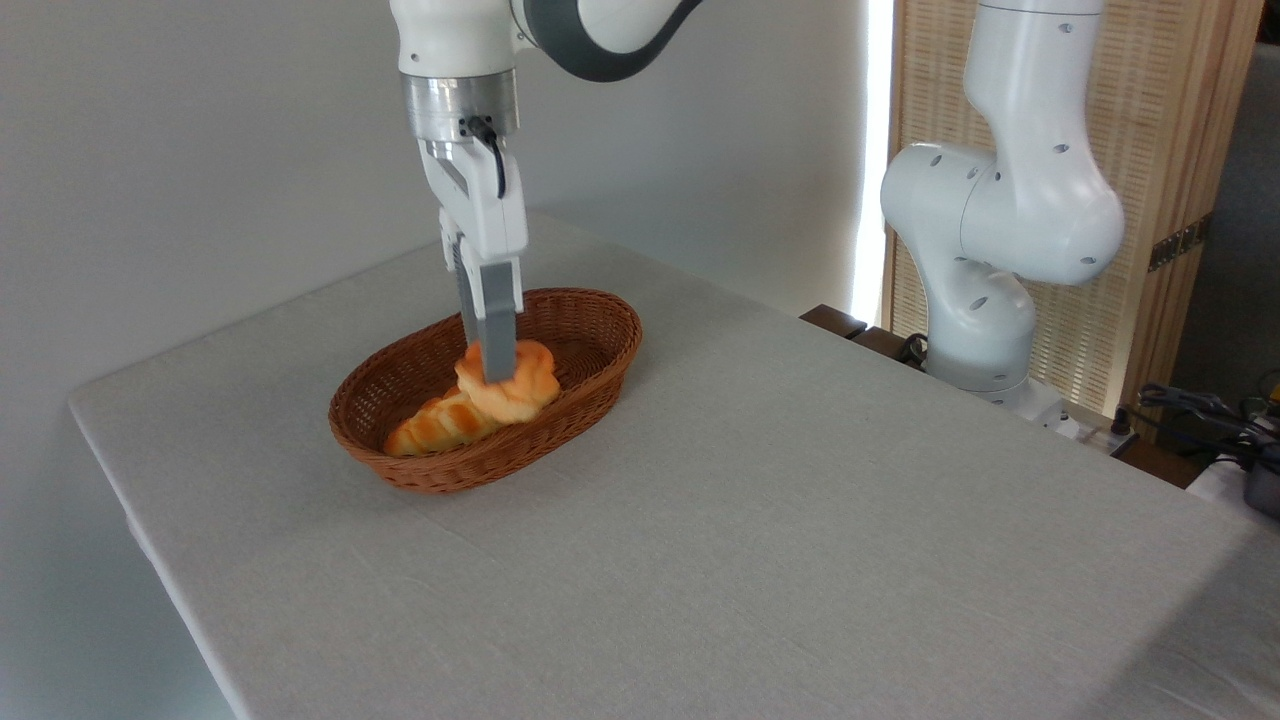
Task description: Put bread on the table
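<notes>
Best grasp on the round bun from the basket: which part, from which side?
Take the bun across its knotted top, coming straight down. It is now over the braided loaf; down inside the basket, the wicker wall blocks side approaches. The gripper is already at it from above; whether the fingers have closed is not clear.

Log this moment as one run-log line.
phase: at the bun, grasp or lift not clear | gripper: fingers astride, closed or not unclear, at bun | bun: between fingers, over basket and loaf | table: no bread yet
</notes>
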Tool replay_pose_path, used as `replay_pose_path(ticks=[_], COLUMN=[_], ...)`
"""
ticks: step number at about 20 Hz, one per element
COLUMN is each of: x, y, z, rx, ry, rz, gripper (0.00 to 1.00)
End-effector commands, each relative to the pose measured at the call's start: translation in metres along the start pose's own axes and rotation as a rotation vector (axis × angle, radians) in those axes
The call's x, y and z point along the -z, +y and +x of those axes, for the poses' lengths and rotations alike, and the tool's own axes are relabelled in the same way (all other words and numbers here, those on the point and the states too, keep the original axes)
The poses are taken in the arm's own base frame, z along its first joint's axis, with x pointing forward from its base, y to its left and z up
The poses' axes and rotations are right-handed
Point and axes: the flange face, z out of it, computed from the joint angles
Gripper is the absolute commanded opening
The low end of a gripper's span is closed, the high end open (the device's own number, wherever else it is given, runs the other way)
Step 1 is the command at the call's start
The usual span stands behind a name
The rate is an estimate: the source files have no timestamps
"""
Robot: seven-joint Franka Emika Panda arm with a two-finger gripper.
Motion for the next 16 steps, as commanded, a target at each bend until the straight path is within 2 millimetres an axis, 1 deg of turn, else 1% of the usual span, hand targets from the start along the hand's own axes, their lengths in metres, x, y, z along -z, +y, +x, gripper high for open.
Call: replay_pose_path(ticks=[1, 2, 4, 5, 6, 7, 9, 10, 12, 13, 14, 16], x=[-0.024, -0.033, -0.048, -0.06, -0.065, -0.075, -0.089, -0.093, -0.096, -0.096, -0.099, -0.098], y=[-0.037, -0.046, -0.051, -0.055, -0.056, -0.059, -0.062, -0.062, -0.066, -0.066, -0.068, -0.076], z=[-0.032, -0.04, -0.041, -0.042, -0.041, -0.04, -0.037, -0.036, -0.033, -0.032, -0.033, -0.039], rx=[-0.133, -0.156, -0.16, -0.158, -0.16, -0.163, -0.17, -0.17, -0.171, -0.171, -0.17, -0.153], ry=[-0.176, -0.217, -0.238, -0.244, -0.244, -0.249, -0.246, -0.247, -0.228, -0.224, -0.22, -0.207], rz=[0.029, 0.034, 0.016, 0.005, 0.002, -0.004, -0.004, -0.009, 0.01, 0.014, 0.016, 0.032], gripper=[0.53, 0.53, 0.54, 0.55, 0.55, 0.57, 0.72, 0.76, 0.95, 0.99, 1.0, 1.0])
